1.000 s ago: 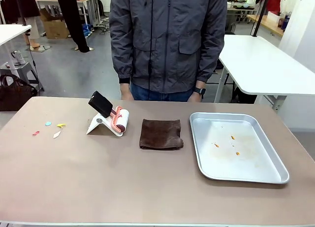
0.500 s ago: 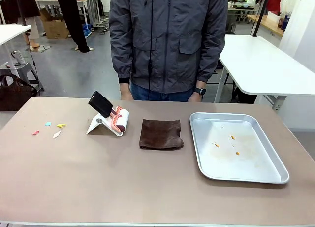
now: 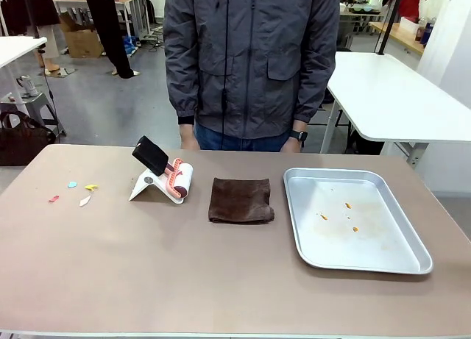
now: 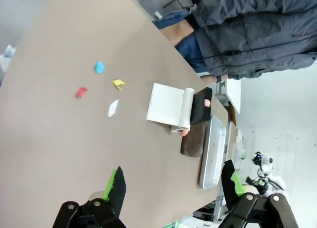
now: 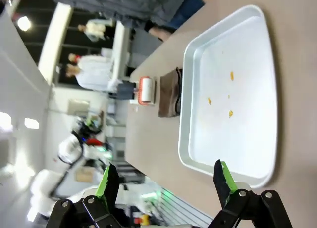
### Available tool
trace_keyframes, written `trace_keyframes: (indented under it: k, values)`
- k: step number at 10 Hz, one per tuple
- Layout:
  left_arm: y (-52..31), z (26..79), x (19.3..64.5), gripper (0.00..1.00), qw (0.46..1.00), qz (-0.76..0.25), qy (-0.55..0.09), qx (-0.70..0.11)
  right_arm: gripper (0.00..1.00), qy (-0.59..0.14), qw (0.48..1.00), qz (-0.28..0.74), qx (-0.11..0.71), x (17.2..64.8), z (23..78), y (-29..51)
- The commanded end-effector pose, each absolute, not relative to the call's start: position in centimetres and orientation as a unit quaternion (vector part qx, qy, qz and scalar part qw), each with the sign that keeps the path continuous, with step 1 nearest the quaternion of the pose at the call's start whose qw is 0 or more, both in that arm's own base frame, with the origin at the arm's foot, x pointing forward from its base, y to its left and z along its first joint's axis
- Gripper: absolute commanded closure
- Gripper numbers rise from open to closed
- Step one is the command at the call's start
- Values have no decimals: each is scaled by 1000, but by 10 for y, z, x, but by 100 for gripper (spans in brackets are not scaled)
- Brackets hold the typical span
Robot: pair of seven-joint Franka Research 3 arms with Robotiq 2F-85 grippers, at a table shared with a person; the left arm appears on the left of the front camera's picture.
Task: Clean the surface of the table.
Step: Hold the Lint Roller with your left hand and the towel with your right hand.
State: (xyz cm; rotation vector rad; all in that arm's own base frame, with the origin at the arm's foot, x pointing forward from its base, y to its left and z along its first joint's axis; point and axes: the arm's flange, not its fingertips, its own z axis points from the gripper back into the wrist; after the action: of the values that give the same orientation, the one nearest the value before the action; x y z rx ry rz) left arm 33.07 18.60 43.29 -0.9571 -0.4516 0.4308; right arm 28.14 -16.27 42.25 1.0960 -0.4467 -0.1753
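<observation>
The brownish-taupe table point(image 3: 147, 273) spans the front view. Small coloured paper scraps point(image 3: 73, 192) lie at its left; in the left wrist view the scraps point(image 4: 101, 87) lie on the table point(image 4: 49, 134) ahead of my left gripper point(image 4: 173, 186), which hangs open and holds nothing. A lint roller point(image 3: 173, 179) on a white stand and a folded brown cloth point(image 3: 241, 200) sit mid-table. My right gripper point(image 5: 165, 181) is open, pointing toward the silver tray point(image 5: 267, 50), which holds orange crumbs point(image 5: 220, 97).
A person in a grey jacket point(image 3: 250, 59) stands at the far edge, hands behind the table line. The silver tray point(image 3: 305, 229) takes up the right side. White-topped tables point(image 3: 397, 96) stand behind. The front half of the table is bare except for the tray.
</observation>
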Motion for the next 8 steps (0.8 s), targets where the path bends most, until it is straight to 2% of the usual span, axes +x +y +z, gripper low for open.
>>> trace_keyframes:
  k: [1, 3, 5, 8]
  values:
    - [147, 453, 358, 0, 856, 187, -206, -435, 0, -225, 847, -28, 480, 311, 456, -103]
    - [104, 474, 391, 0, 865, 227, -188, -406, 0, -210, 873, 22, 440, 345, 478, -40]
    - [47, 485, 419, 0, 900, 194, -152, -359, 0, -170, 893, 39, 416, 373, 496, 31]
    - [-1, 485, 451, 0, 926, 169, -146, -305, 0, -122, 921, 39, 369, 406, 489, 130]
